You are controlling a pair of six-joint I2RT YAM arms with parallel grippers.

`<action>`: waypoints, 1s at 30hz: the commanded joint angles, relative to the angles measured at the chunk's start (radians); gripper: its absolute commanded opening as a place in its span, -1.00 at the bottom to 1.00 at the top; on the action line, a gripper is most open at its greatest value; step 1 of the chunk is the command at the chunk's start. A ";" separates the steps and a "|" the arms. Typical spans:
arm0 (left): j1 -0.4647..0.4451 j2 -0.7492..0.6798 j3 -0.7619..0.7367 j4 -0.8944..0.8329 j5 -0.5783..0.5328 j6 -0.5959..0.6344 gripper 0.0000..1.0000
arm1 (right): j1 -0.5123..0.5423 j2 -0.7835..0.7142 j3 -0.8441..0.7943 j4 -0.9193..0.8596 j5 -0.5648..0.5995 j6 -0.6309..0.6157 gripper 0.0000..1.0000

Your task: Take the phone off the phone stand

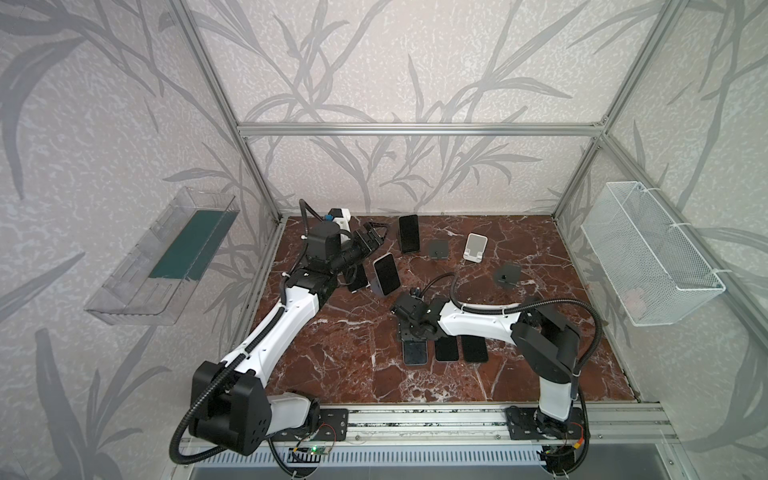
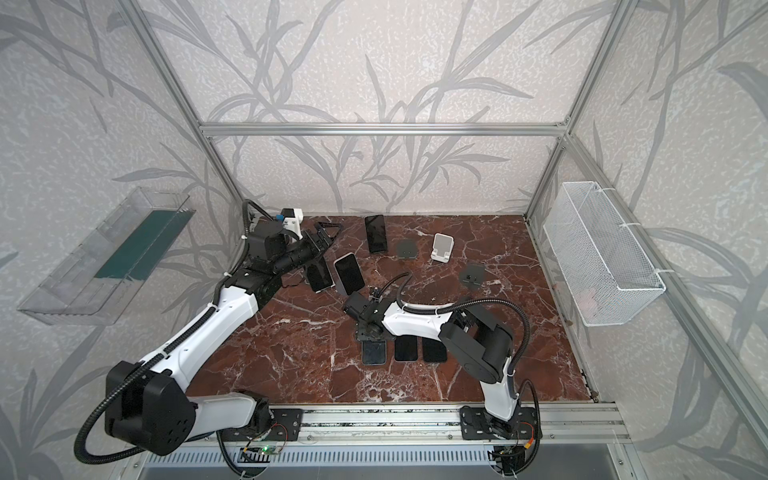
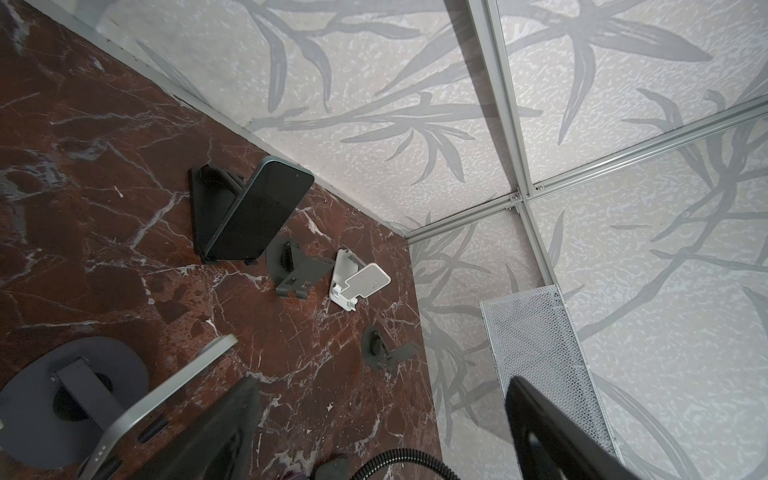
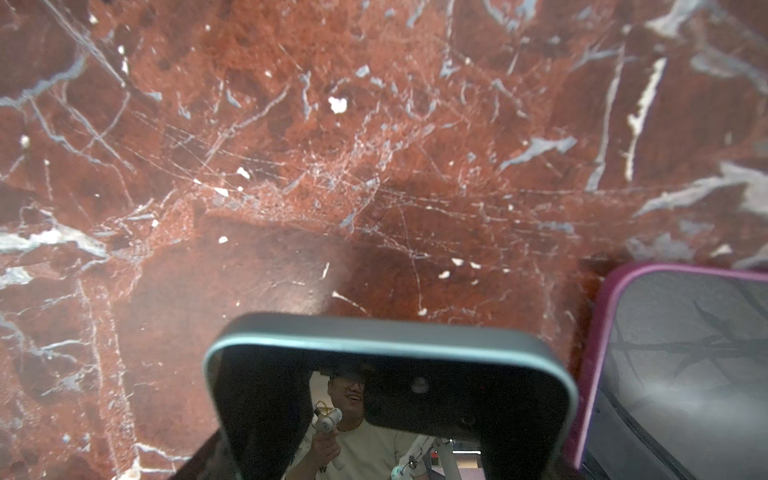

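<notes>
The left gripper [image 1: 376,236], jaws wide apart and empty, hovers at the back left of the worktop [image 1: 353,374], just beside a silver-rimmed phone [image 1: 386,274] leaning on its round grey stand [image 3: 25,374]. The right gripper [image 1: 410,333], its grip impossible to tell, points down over a teal-rimmed phone [image 1: 414,353] lying flat beside two dark phones [image 1: 446,349].
</notes>
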 commanded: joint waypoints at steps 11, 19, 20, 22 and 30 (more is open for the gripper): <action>-0.005 -0.015 0.018 0.027 -0.005 0.014 0.85 | 0.006 0.104 -0.011 -0.065 0.101 0.043 0.43; -0.006 0.002 0.024 0.025 0.005 0.019 0.86 | 0.006 0.137 -0.002 -0.097 0.110 0.047 0.52; -0.006 0.003 0.024 0.026 0.008 0.017 0.85 | 0.006 0.133 -0.004 -0.096 0.112 0.047 0.52; -0.006 0.005 0.024 0.032 0.016 0.010 0.85 | 0.006 0.128 -0.006 -0.099 0.109 0.046 0.53; -0.006 0.000 0.022 0.043 0.023 -0.003 0.85 | 0.006 0.121 -0.005 -0.138 0.099 0.059 0.55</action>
